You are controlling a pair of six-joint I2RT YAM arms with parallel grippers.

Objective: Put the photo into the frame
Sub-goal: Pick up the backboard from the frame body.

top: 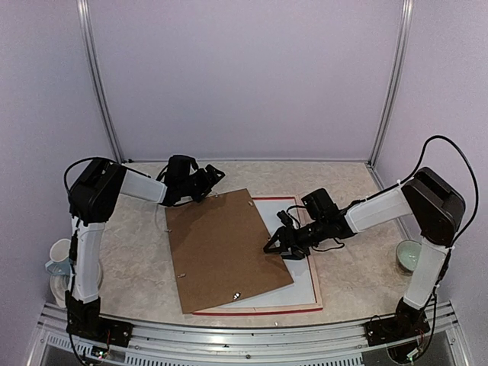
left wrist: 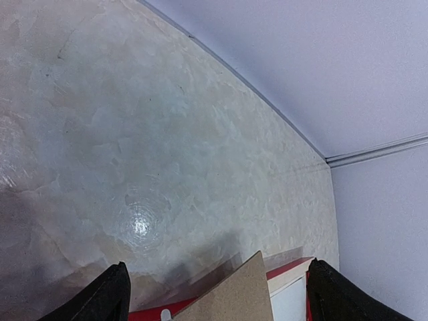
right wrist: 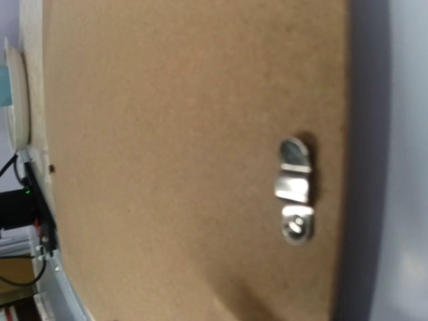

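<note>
Frame: large red thin-barred picture frame (top: 252,312) lies flat on the beige marbled worktop (top: 358,278), centre-right.
White sheet: flat white sheet (top: 297,271) shows inside the frame, right of the board; whether it is the photo's plain back or a mat, cannot tell.
Board: brown rectangular backing board (top: 221,248) lies skewed over the frame, its left part over bare worktop.
Right gripper (top: 280,244): at the board's right edge; partly open.
Clip: small silver metal clip (right wrist: 294,190) on the board.
Left gripper (top: 211,183): by the board's far corner, fingers spread wide, holding nothing.
</note>
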